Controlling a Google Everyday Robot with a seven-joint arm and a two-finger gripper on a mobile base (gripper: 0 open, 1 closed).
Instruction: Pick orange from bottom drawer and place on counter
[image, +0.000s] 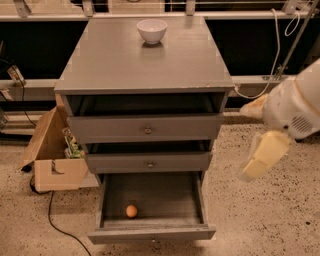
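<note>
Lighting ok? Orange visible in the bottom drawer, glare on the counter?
Camera view: orange stands out against the dark bottom drawer; counter shows soft sheen, no harsh glare; bowl casts a small shadow; gripper, right of the cabinet, brightly lit.

Orange orange (131, 211), grey bottom drawer (162, 197), white bowl (152, 30), cream gripper (261, 156) at right

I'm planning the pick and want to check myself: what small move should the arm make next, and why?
Probably swing the tool left and down toward the open bottom drawer. The tool hangs right of the cabinet, well apart from the orange, which lies in the drawer's front left.
</note>
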